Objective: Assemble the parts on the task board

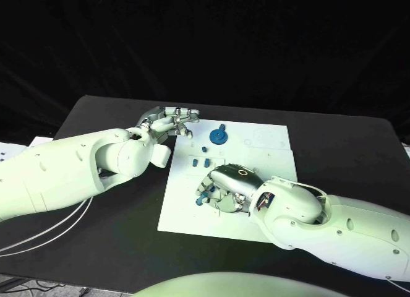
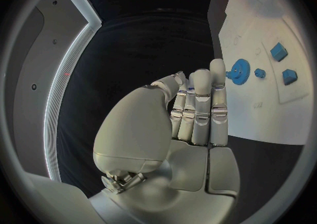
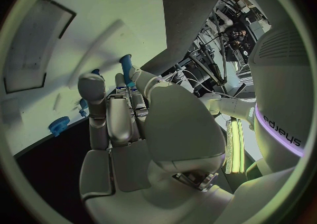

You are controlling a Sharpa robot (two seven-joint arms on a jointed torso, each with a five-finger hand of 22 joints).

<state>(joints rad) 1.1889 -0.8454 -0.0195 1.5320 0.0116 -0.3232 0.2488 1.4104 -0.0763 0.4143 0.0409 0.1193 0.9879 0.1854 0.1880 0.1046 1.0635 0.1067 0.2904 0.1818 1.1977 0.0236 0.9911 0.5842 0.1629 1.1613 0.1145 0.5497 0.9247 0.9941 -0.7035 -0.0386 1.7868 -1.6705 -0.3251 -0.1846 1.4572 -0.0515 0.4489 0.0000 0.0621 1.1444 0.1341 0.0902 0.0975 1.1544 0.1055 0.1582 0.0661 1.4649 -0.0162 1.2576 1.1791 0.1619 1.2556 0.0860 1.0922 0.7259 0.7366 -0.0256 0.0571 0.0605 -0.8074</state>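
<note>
The white task board (image 1: 258, 145) lies in the middle of the black table. A blue gear (image 1: 219, 135) sits near its far left part, with small blue pieces (image 1: 200, 163) just nearer on the board. My right hand (image 1: 226, 187) is low over the board's near left part and pinches a slim blue peg (image 3: 126, 67) between its fingertips; blue shows under its fingers (image 1: 203, 199). My left hand (image 1: 170, 123) hovers at the board's far left corner, beside the gear (image 2: 238, 71), fingers stretched out and holding nothing (image 2: 195, 110).
The black table (image 1: 347, 148) surrounds the board on all sides. Two blue blocks (image 2: 278, 51) and a small blue piece (image 2: 259, 73) lie on the board nearer than the gear. A shallow rectangular recess (image 3: 33, 44) shows in the board ahead of my right hand.
</note>
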